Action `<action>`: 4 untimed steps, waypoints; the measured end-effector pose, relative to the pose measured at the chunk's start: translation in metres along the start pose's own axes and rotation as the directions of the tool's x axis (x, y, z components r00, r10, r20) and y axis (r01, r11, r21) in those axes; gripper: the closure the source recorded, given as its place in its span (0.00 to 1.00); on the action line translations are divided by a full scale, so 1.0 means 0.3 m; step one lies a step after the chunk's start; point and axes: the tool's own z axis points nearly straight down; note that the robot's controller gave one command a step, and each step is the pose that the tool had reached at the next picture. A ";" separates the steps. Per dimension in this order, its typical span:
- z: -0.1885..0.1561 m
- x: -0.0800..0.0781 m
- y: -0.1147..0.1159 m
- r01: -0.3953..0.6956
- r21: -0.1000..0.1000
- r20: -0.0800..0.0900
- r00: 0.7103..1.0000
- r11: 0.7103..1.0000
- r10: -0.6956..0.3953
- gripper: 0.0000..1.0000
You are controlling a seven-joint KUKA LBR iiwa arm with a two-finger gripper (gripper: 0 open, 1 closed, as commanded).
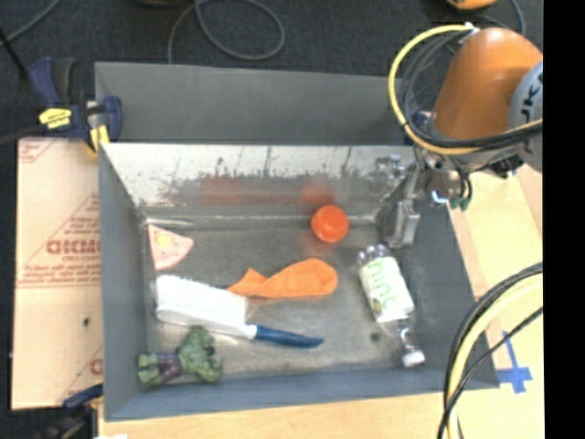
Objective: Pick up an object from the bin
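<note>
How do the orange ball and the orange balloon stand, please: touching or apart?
Apart. The camera view shows bare bin floor between the orange ball and the orange balloon.

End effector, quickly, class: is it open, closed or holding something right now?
End effector: cannot be told. It hangs at the back right of the bin, right of the orange ball.

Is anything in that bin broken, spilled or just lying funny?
Nothing looks spilled or broken. The oddest thing is the orange balloon in the middle, which lies limp and half flat. The small clear bottle at the right lies on its side, and the green toy figure lies toppled in the near left corner.
</note>
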 end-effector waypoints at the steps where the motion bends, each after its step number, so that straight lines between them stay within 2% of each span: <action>1: 0.000 0.000 0.000 0.000 0.000 0.000 1.000 1.000 0.000 0.00; 2: 0.100 0.054 0.094 0.049 0.004 0.009 0.999 0.999 -0.049 0.00; 3: 0.246 0.048 0.163 -0.002 -0.002 0.005 1.000 1.000 0.002 0.00; 4: 0.310 0.073 0.189 -0.095 -0.001 0.015 0.995 0.996 0.095 0.00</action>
